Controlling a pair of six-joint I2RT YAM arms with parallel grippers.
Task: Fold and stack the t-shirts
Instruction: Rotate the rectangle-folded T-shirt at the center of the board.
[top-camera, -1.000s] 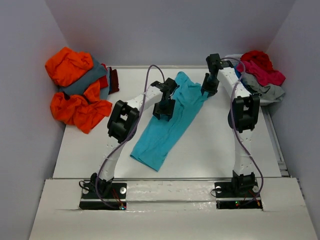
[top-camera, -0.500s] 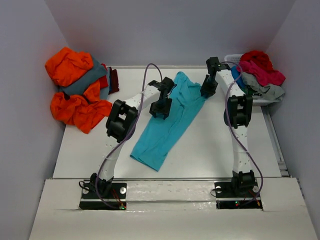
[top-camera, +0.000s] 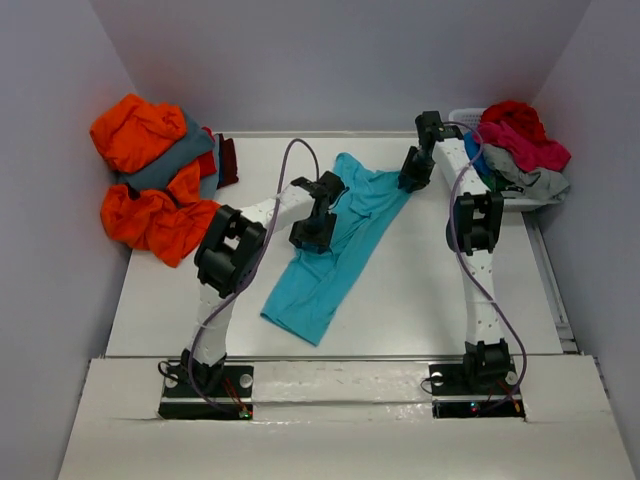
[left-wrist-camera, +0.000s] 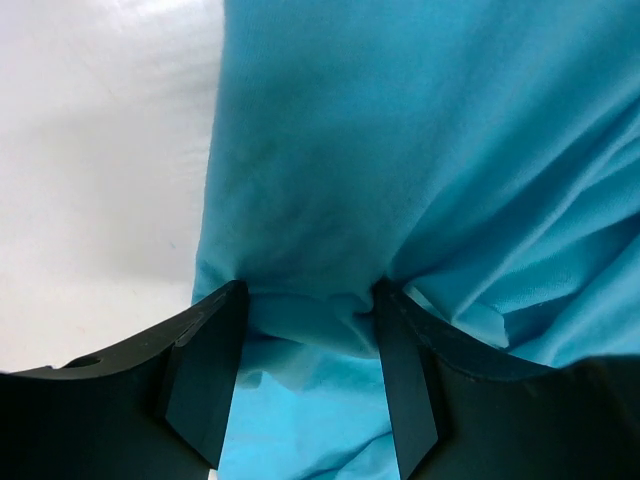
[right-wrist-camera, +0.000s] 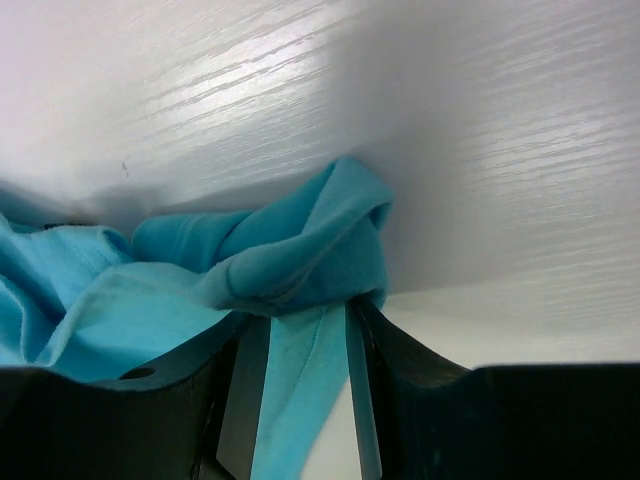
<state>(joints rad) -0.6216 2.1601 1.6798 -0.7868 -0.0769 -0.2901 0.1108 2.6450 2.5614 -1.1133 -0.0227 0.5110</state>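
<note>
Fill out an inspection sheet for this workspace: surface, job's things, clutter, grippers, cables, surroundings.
Surface: white table, wood-grain finish.
Job's things: turquoise t-shirt stretched diagonally mid-table; orange and slate grey pile at far left; red and pink shirts heaped at far right.
Clutter: white basket under the right heap.
Grippers: left gripper and right gripper each rest part open on the turquoise t-shirt.
Cables: purple cables loop along both arms.
Surroundings: plain grey walls on three sides.
</note>
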